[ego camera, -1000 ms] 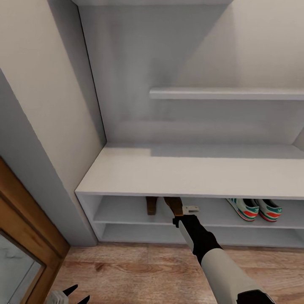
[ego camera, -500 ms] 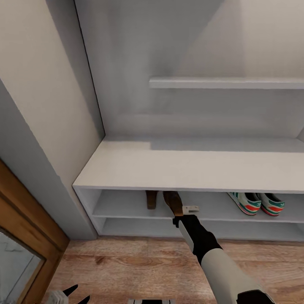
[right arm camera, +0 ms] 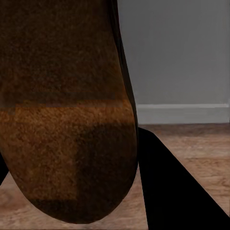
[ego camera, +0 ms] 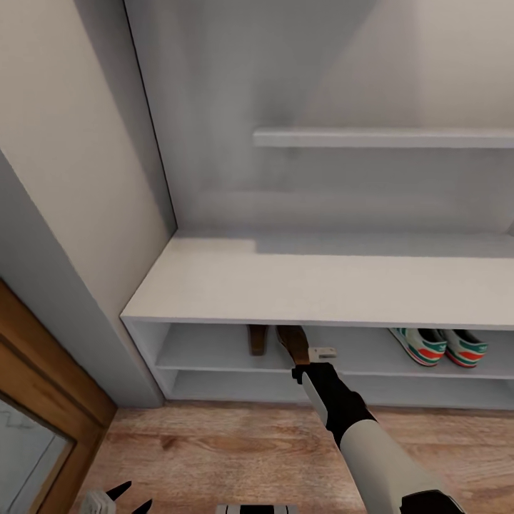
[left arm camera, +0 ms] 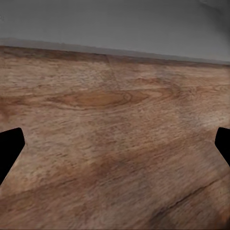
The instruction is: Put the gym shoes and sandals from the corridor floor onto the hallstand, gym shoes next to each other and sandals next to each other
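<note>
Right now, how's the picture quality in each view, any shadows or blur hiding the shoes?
Head view: soft overall, the bench top shades the hallstand shelf where the gym shoes stay readable, the sandals dark. Right wrist view: one sandal sits very close, blurry and blocky. Left wrist view: corridor floor evenly lit, slightly soft.

The right arm [ego camera: 371,442] has a white, smooth, rounded forearm shell that narrows into a glossy black wrist section, with a darker joint at the near end. At its tip the right tool [ego camera: 314,359] carries a small pale grey block. The left tool [ego camera: 123,497] shows two pointed black fingers [left arm camera: 9,148] on a ribbed light grey base.
</note>
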You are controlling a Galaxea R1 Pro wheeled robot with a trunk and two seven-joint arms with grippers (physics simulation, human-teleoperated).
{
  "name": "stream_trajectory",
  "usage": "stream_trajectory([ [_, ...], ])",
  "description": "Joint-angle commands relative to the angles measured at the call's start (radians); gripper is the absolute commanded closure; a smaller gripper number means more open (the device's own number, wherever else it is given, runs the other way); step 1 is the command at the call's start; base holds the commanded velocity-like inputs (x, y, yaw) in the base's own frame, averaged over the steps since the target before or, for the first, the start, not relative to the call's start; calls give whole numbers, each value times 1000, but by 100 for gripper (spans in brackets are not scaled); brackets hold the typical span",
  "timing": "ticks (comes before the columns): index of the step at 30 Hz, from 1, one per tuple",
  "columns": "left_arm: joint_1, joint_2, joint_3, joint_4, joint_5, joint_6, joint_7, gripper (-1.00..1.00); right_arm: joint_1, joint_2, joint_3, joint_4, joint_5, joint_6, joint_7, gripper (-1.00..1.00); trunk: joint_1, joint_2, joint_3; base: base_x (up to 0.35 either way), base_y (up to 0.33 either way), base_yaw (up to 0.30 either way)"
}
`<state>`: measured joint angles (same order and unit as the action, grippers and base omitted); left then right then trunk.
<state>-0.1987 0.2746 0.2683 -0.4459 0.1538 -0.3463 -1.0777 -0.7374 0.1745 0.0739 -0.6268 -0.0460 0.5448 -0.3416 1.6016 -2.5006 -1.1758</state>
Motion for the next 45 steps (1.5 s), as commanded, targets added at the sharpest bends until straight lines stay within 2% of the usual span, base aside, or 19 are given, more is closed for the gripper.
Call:
stream_trajectory([
  [1, -1, 0, 2, 2, 1, -6, -4, -100, 0, 0, 3, -1, -8, 4, -10, 100, 0, 0, -1, 235, 82, 0],
  [45, -1, 0, 3, 11, 0, -5, -4, -100, 0, 0, 1, -1, -8, 6, -10, 100, 0, 0, -1, 71, 25, 0],
])
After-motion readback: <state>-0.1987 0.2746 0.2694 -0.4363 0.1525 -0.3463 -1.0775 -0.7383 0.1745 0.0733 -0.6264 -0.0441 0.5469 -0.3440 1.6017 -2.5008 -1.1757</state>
